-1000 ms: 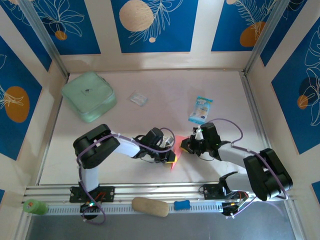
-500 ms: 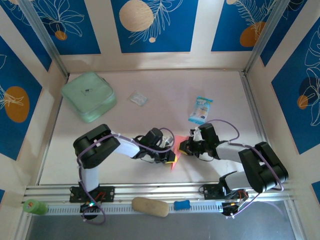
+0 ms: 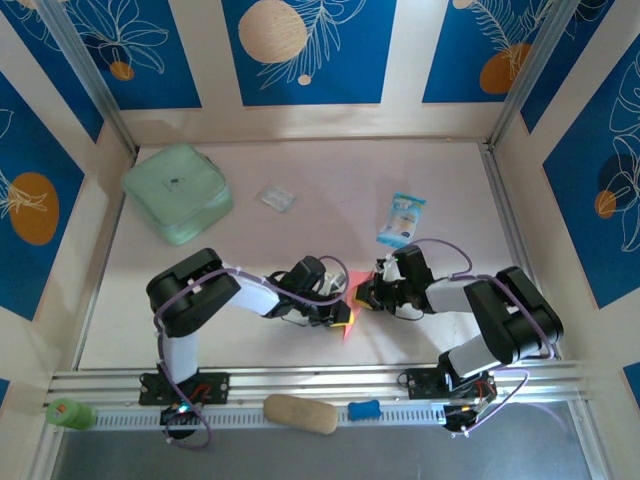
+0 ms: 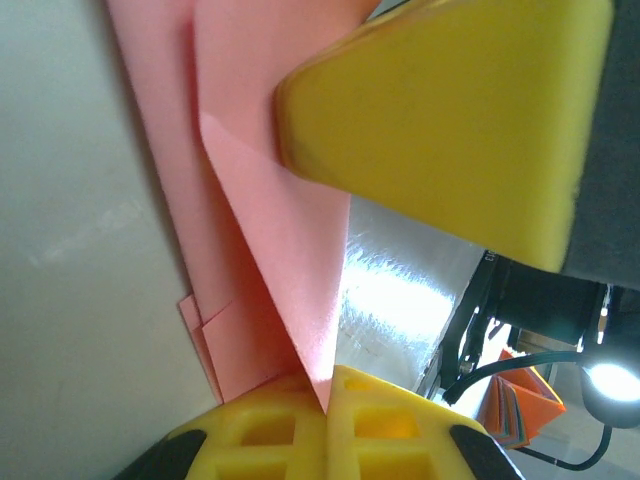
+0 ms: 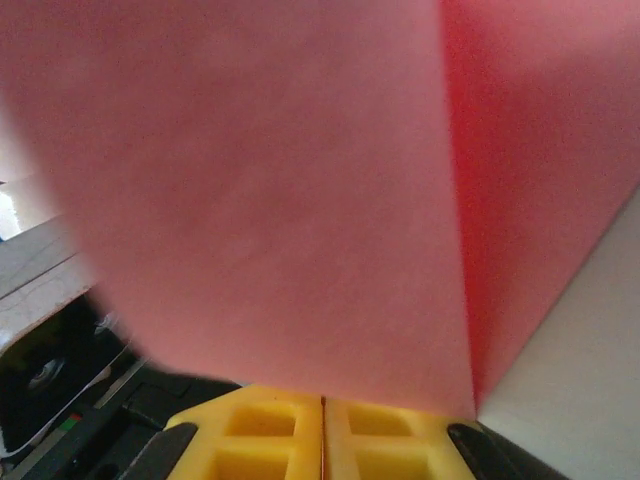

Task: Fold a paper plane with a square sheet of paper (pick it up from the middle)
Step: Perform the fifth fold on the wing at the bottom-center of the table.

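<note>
- Near the front-middle of the desk, the salmon-pink paper sits right between the two arms. It's already partly folded, with a pointed end aimed at the near edge.
- The left end effector comes in from the left and has its yellow pads pressed together on the paper's left edge.
- In the left wrist view the paper shows a few overlapping layers and a diagonal fold. It narrows to a tip that runs straight into the seam of the left end effector, so that's a proper pinch, no gap.
- The right end effector comes in from the right and meets the paper's upper part, just across from the left one.
- In the right wrist view the paper is so close it's blurry. It stands up out of the right end effector, whose pads are clamped together on its bottom edge. A darker pink layer shows on the right side.
- The two end effectors are really close together, both nipping the same paper.
- Other stuff is well away from the action: a mint-green pouch at the back left, a small clear wrapper around the back middle, and a blue-and-white snack packet just behind the right arm.
</note>
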